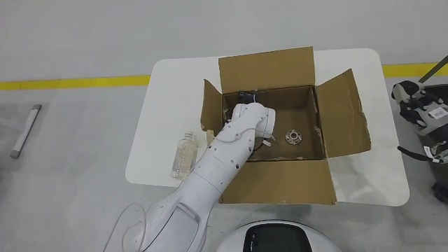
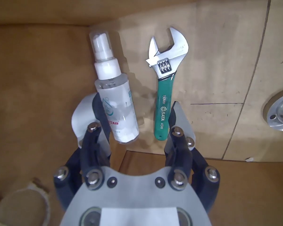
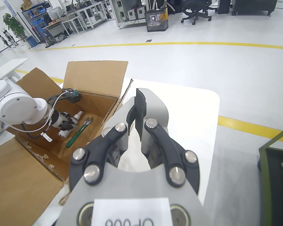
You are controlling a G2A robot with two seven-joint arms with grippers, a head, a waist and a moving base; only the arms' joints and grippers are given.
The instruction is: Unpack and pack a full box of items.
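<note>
An open cardboard box (image 1: 343,112) stands on the white table (image 1: 378,175). On its floor lie a clear spray bottle (image 2: 116,99) with a white pump head, a green-handled adjustable wrench (image 2: 165,81) beside it, and a metal flange (image 1: 292,137) farther off. My left arm (image 1: 241,136) is down inside the box. My left gripper (image 2: 135,110) is open just above the floor, one finger (image 2: 97,109) against the bottle's side, the other beside the wrench handle. My right gripper (image 3: 138,110) is shut on nothing, held off the table's right edge.
A clear plastic bottle (image 1: 184,154) lies on the table left of the box. The four box flaps are folded outward. A dark bin with a green frame (image 3: 273,177) stands on the floor right of the table.
</note>
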